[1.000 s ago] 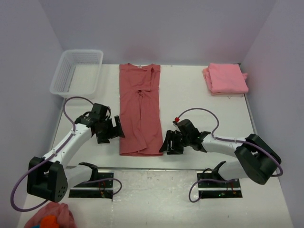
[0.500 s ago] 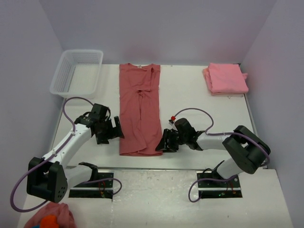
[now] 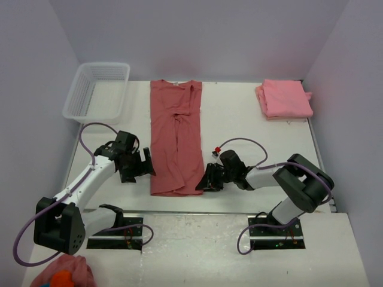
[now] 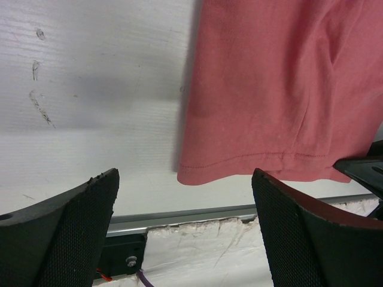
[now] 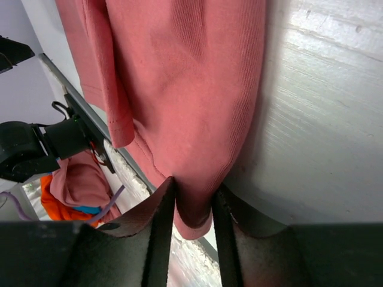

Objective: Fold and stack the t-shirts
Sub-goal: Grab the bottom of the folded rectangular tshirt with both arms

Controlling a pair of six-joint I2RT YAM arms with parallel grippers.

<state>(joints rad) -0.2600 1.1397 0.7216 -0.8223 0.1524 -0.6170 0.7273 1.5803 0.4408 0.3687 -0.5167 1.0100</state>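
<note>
A dusty rose t-shirt (image 3: 176, 137) lies flat in a long narrow strip down the middle of the table, sleeves folded in. My right gripper (image 3: 206, 179) is at its near right corner, and in the right wrist view the fingers (image 5: 161, 227) pinch a fold of that hem, the gripper (image 5: 192, 194) shut on the cloth (image 5: 179, 78). My left gripper (image 3: 145, 166) hovers just left of the near left corner, open wide (image 4: 184, 179), with the hem (image 4: 275, 89) just beyond its fingertips and nothing held. A second, lighter pink t-shirt (image 3: 286, 98) lies folded at the far right.
A white mesh basket (image 3: 78, 112) stands at the far left corner. A pink cloth lump with an orange patch (image 3: 63, 276) lies off the table's near left. A metal rail (image 4: 179, 215) runs along the near table edge, just below the shirt's hem.
The right gripper slid left to the shirt's near right corner and closed its fingers on the hem. The left arm and shirt stayed put.
</note>
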